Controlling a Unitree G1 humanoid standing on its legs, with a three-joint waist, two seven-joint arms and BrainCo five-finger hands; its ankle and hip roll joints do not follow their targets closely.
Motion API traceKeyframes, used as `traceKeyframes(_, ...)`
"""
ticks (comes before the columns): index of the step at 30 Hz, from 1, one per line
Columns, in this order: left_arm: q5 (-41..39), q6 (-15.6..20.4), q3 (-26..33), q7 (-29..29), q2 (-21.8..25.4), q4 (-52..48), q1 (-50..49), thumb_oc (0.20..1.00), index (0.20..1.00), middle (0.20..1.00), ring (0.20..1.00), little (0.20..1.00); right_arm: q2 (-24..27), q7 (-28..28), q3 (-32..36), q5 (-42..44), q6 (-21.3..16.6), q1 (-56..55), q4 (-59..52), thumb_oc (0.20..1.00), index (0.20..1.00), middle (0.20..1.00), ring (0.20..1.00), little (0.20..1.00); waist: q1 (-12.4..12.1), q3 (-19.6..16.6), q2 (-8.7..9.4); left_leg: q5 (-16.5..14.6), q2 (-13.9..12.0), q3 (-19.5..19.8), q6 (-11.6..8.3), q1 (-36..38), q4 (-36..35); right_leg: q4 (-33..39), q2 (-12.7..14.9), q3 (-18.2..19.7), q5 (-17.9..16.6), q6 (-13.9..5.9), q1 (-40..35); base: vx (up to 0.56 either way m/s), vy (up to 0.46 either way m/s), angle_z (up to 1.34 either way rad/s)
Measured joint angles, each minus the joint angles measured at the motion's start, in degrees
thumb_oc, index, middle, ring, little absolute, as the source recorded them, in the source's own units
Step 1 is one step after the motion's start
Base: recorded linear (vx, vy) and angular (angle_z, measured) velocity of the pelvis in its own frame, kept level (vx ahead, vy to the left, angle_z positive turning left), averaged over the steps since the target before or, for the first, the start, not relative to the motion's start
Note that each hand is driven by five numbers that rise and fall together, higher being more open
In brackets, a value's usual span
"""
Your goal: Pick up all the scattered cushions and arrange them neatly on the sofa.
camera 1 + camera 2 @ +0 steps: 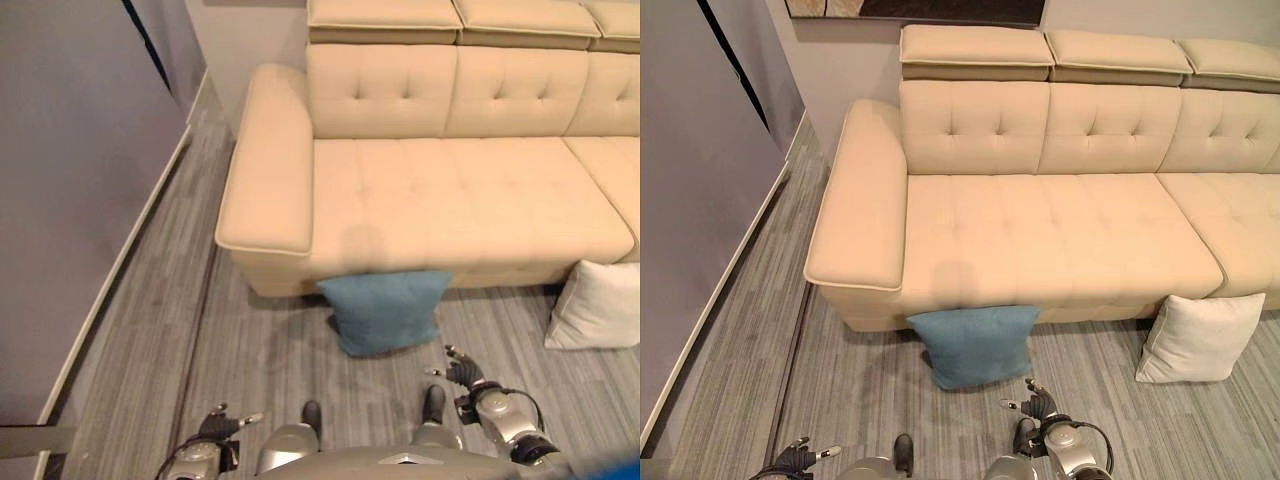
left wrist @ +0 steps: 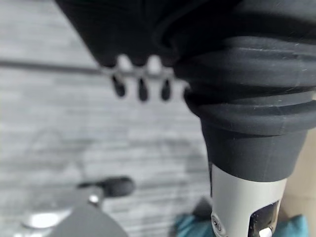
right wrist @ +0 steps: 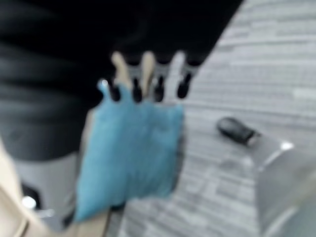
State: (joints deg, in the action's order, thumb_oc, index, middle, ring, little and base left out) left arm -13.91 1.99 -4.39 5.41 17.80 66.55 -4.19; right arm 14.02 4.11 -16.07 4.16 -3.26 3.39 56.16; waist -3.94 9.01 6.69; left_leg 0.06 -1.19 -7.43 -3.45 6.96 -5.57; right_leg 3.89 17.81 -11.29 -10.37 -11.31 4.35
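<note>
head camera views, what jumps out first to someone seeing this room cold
A big cream tufted leather sofa stands across the far side with a bare seat. A blue square fabric cushion leans against its front on the grey striped floor, and a white square cushion leans further to the robot's right. The right hand, fingers open, hangs just short of the blue one; the left hand is low at the left.

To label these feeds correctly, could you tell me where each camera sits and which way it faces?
Left eye: head, looking down at sofa, blue cushion, white cushion; both hands low.
Right eye: same scene, slightly offset.
Left wrist: along left hand toward floor.
Right wrist: along right hand at the blue cushion.
Every view includes the blue cushion.
</note>
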Motion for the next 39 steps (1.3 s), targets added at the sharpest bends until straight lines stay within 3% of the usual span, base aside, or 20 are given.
traceKeyframes(2,-0.18,0.08,-0.11,-0.07,-2.87,-0.42,-0.35,1.0,1.0,1.0,1.0,1.0,2.31,0.03,0.04,-0.09,-0.01,-1.12,0.72,1.0,1.0,1.0,1.0,1.0,-0.32,-0.77,-3.54,-0.67,-5.52,1.04,-1.73,0.57,0.02,0.28,-4.97,-1.59,1.76,0.91,-1.38,0.14,-0.232,0.16)
traceKeyframes(3,-0.51,0.13,-0.7,-0.06,-4.42,-0.62,-0.75,1.0,1.0,1.0,1.0,1.0,3.22,0.0,-0.17,-0.08,0.05,-1.65,1.25,1.0,1.0,1.0,1.0,1.0,-0.23,-1.34,-5.28,0.26,-8.06,3.22,-2.12,-0.29,1.06,1.29,-8.31,-2.31,2.16,2.51,-2.99,0.1,-0.282,0.26)
traceKeyframes(4,-0.76,0.14,-1.54,0.09,-5.17,-0.71,-0.31,1.0,1.0,1.0,1.0,1.0,3.69,0.03,-0.1,-0.02,-0.04,-1.9,1.85,1.0,1.0,1.0,1.0,1.0,0.01,-1.42,-5.81,0.69,-9.39,5.28,-2.86,-2.02,2.55,1.32,-9.29,-3.8,2.8,3.83,-3.06,0.1,-0.361,0.57)
traceKeyframes(6,-0.39,0.38,-4.15,-0.12,-5.51,-2.4,1.11,1.0,1.0,1.0,1.0,1.0,4.71,0.12,-0.01,0.11,0.04,-2.86,1.76,1.0,1.0,1.0,1.0,1.0,-0.02,-0.97,-5.56,3.91,-10.25,8.26,-4.38,-6.04,5.34,1.29,-10.5,-6.51,3.79,5.26,-3.02,0.02,-0.218,0.79)
traceKeyframes(7,-0.51,0.7,-5.15,-0.09,-3.88,-3.52,3.06,1.0,1.0,1.0,1.0,1.0,5.0,0.14,-0.13,0.16,0.04,-3.53,1.45,1.0,1.0,1.0,1.0,1.0,0.55,0.16,-3.87,6.98,-9.79,9.02,-4.93,-9.19,8.39,1.26,-10.12,-9.19,4.05,7.02,-2.81,0.11,-0.291,1.12)
traceKeyframes(8,-0.5,0.74,-5.47,-0.11,-3.58,-4.95,4.21,1.0,1.0,1.0,1.0,1.0,5.05,0.2,0.13,0.28,-0.15,-3.82,1.35,1.0,1.0,1.0,1.0,1.0,1.35,0.95,-3.11,9.94,-9.97,7.82,-7.19,-12.57,11.73,1.59,-10.17,-11.71,5.51,8.07,-3.22,0.14,-0.326,1.01)
traceKeyframes(10,-0.48,0.91,-5.67,-0.33,-3.75,-5.62,5.25,1.0,1.0,1.0,1.0,1.0,5.0,0.15,0.12,1.26,-0.12,-3.1,1.05,1.0,1.0,1.0,1.0,1.0,1.04,2.47,-2.17,10.78,-10.35,6.35,-7.29,-13.39,12.26,1.69,-11.01,-12.45,6.55,9.16,-4.13,0.17,-0.137,0.46)
traceKeyframes(11,-0.47,0.9,-5.77,-0.39,-3.87,-5.6,5.82,1.0,1.0,1.0,1.0,1.0,4.95,0.13,0.32,1.41,-0.19,-3.0,1.07,1.0,1.0,1.0,1.0,1.0,1.2,3.31,-2.25,8.67,-8.51,5.47,-6.48,-13.62,12.02,1.7,-11.11,-13.38,7.37,9.34,-4.82,0.14,-0.047,0.27)
traceKeyframes(15,-0.38,0.7,-5.67,-0.37,-4.18,-5.2,5.59,1.0,1.0,1.0,1.0,1.0,4.74,0.11,0.73,2.5,-0.21,-3.58,1.16,1.0,1.0,1.0,1.0,1.0,1.41,3.19,-3.44,7.04,-2.52,0.01,-3.02,-14.8,5.02,1.7,-12.66,-15.05,8.17,9.45,-4.89,0.17,0.024,0.17)
traceKeyframes(16,-0.36,0.68,-5.47,-0.36,-4.14,-4.48,5.61,1.0,1.0,1.0,1.0,1.0,4.55,0.08,0.7,2.49,-0.21,-3.15,1.2,1.0,1.0,1.0,1.0,1.0,1.05,3.05,-3.97,6.66,-2.16,1.06,-2.22,-14.02,3.86,1.62,-13.3,-14.43,8.23,9.3,-4.94,0.2,0.108,-0.33)
traceKeyframes(17,-0.38,0.61,-5.07,-0.24,-3.62,-4.41,4.7,1.0,1.0,1.0,1.0,1.0,3.83,0.07,0.65,2.49,-0.26,-3.13,0.98,1.0,1.0,1.0,1.0,1.0,0.91,2.99,-3.08,6.0,-1.78,1.47,0.88,-13.14,3.29,1.6,-13.37,-13.32,8.19,9.06,-4.98,0.19,0.148,-0.28)
traceKeyframes(19,-0.48,0.58,-4.99,-0.25,-3.13,-4.38,4.1,1.0,1.0,1.0,1.0,1.0,2.68,0.07,1.48,2.48,-0.49,-3.27,1.31,1.0,1.0,1.0,1.0,1.0,0.29,2.96,-1.24,5.0,-0.22,1.01,2.56,-11.55,2.46,0.17,-11.76,-12.14,8.73,7.81,-5.32,0.19,0.246,-0.2)
traceKeyframes(22,-0.53,0.66,-4.87,-0.22,-2.63,-4.51,3.76,1.0,1.0,1.0,1.0,1.0,1.98,0.06,1.7,2.46,-0.77,-2.12,0.85,1.0,1.0,1.0,1.0,1.0,-0.55,2.97,-0.84,3.16,1.07,-2.06,4.5,-9.03,2.77,-3.54,-9.54,-8.87,9.53,6.64,-4.53,0.07,0.178,-0.46)
traceKeyframes(26,-1.05,0.81,-4.47,-0.07,-0.66,-4.63,6.27,1.0,1.0,1.0,1.0,1.0,1.77,0.04,1.01,2.47,-0.78,1.33,0.75,1.0,1.0,1.0,1.0,1.0,-0.39,4.51,-1.44,2.12,1.26,-4.59,5.81,-8.65,2.93,-13.55,-7.66,-3.71,10.37,4.82,1.76,0.07,0.123,-0.36)
traceKeyframes(28,-1.2,0.92,-4.42,-0.02,0.66,-4.65,6.78,1.0,1.0,1.0,1.0,1.0,1.69,0.05,0.88,2.47,-0.87,1.18,-0.4,1.0,1.0,1.0,1.0,1.0,-0.32,4.64,-1.03,1.4,1.73,-4.75,5.53,-7.76,2.51,-13.66,-7.15,-3.34,10.75,4.28,1.32,0.14,0.049,-0.05)
traceKeyframes(31,-1.22,1.09,-2.28,0.14,1.33,-4.29,7.41,1.0,1.0,1.0,1.0,1.0,1.77,0.03,0.83,2.47,-0.85,1.37,-0.39,1.0,1.0,1.0,1.0,1.0,-0.25,5.25,-1.39,1.71,1.72,-4.09,5.95,-7.22,1.34,-8.95,-7.99,-1.57,10.65,3.67,1.11,0.14,-0.019,0.05)
traceKeyframes(33,-1.25,1.13,-2.25,0.75,1.19,-4.64,7.03,1.0,1.0,1.0,1.0,1.0,1.81,0.06,0.86,2.46,-0.87,1.2,-0.49,1.0,1.0,1.0,1.0,1.0,-0.2,5.35,-0.98,1.95,2.41,-3.73,5.87,-6.52,1.2,-4.79,-7.66,-0.8,7.98,2.85,0.47,0.08,-0.027,0.26)
traceKeyframes(34,-1.25,1.21,-2.2,1.02,1.03,-4.86,6.87,1.0,1.0,1.0,1.0,1.0,1.81,0.04,0.77,2.47,-0.86,0.66,-0.46,1.0,1.0,1.0,1.0,1.0,-0.23,5.55,-0.09,1.92,3.07,-3.65,5.79,-5.39,0.8,-3.91,-7.29,-0.69,6.36,3.63,0.02,0.04,-0.036,0.22)
traceKeyframes(35,-1.29,1.21,-2.22,1.17,0.07,-5.68,5.39,1.0,1.0,1.0,1.0,1.0,1.91,0.04,0.63,2.46,-0.86,0.29,-0.21,1.0,1.0,1.0,1.0,1.0,-0.21,5.71,-1.2,1.53,2.33,-2.76,4.79,-4.74,0.52,-2.34,-8.32,-0.78,6.28,4.52,-1.69,0.01,-0.049,0.08)
traceKeyframes(39,-1.35,1.16,-2.3,1.26,-0.54,-6.85,3.52,1.0,1.0,1.0,1.0,1.0,2.46,0.12,0.63,2.47,-0.9,0.62,-1.85,1.0,1.0,1.0,1.0,1.0,-0.22,5.94,-1.83,1.85,0.8,-2.14,3.92,-6.35,1.0,1.4,-10.46,-1.44,4.75,5.6,-2.5,-0.07,-0.069,0.04)
